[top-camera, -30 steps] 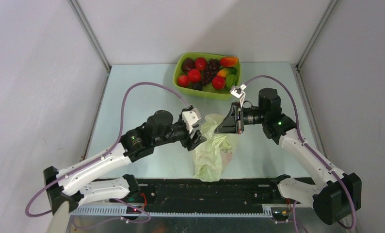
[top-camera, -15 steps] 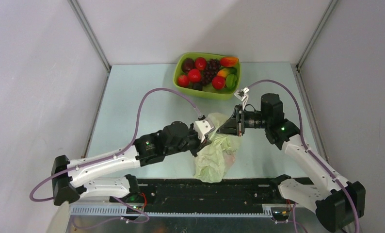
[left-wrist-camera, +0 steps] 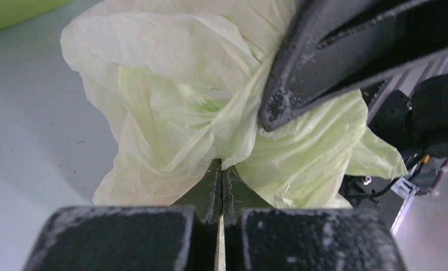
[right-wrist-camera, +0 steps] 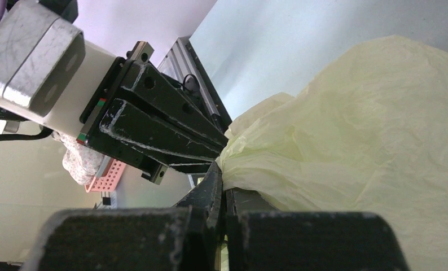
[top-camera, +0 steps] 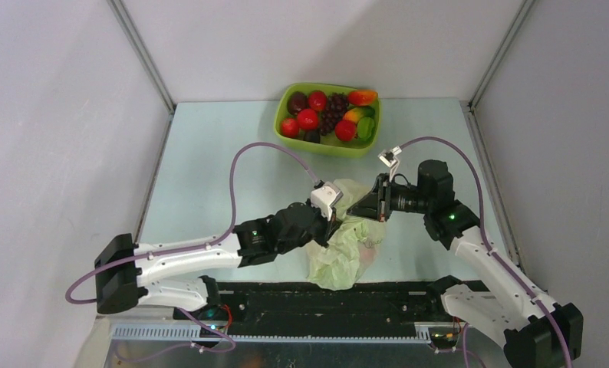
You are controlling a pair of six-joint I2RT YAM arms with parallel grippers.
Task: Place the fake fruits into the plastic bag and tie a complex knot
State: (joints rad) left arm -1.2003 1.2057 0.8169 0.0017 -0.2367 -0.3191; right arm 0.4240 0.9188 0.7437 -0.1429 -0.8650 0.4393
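Observation:
The pale yellow-green plastic bag lies crumpled at the table's middle front. My left gripper is shut on a fold of the bag; a thin strip of film runs between its jaws. My right gripper is shut on the bag's edge right beside the left one, fingertips almost touching. The fake fruits, red apples, grapes, plum and peach, lie in the lime-green tray at the back. A faint pink shape shows through the bag near its right side. No knot shows.
The tray stands at the back centre of the pale table. Grey walls enclose the left, back and right. A black rail runs along the near edge between the arm bases. Purple cables loop above both arms.

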